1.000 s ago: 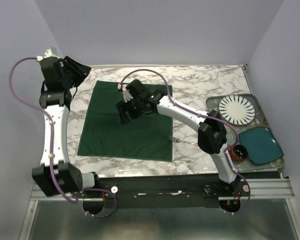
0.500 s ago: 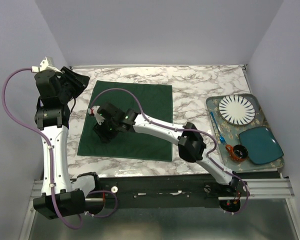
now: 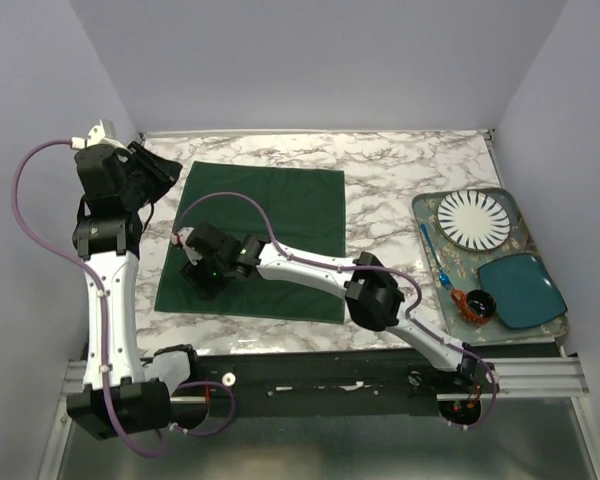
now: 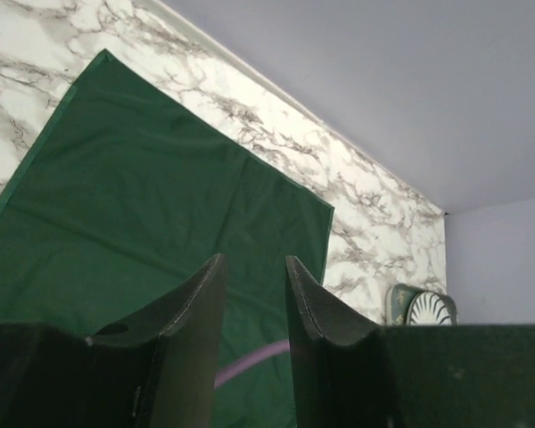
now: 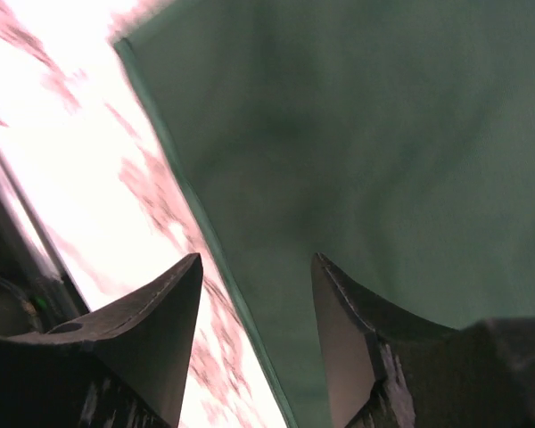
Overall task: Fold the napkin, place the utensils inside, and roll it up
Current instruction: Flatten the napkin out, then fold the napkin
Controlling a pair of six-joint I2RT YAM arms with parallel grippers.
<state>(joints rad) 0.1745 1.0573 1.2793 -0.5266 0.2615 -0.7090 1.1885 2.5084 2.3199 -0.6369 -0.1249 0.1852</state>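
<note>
The dark green napkin (image 3: 280,210) lies spread flat on the marble table (image 3: 400,165). My right gripper (image 3: 198,282) reaches far left and hovers low over the napkin's near left part. In the right wrist view the right gripper (image 5: 254,267) is open and the napkin (image 5: 383,134) edge runs between its fingers, one over marble, one over cloth. My left gripper (image 3: 165,172) hangs raised by the napkin's far left corner. The left wrist view shows the left gripper (image 4: 252,259) open and empty, with the napkin (image 4: 143,196) beyond it. The utensils are hidden from view.
A tray (image 3: 425,205) at the right edge holds a white ribbed plate (image 3: 473,220), a teal dish (image 3: 520,290), a thin blue stick (image 3: 435,255) and a small dark cup (image 3: 476,303). My right arm's elbow (image 3: 370,300) lies over the napkin's near right corner. Walls enclose the table.
My right arm has swept left across the napkin, from its middle to its near left edge, and its jaws have narrowed a little. The left gripper shifted slightly near the far left corner.
</note>
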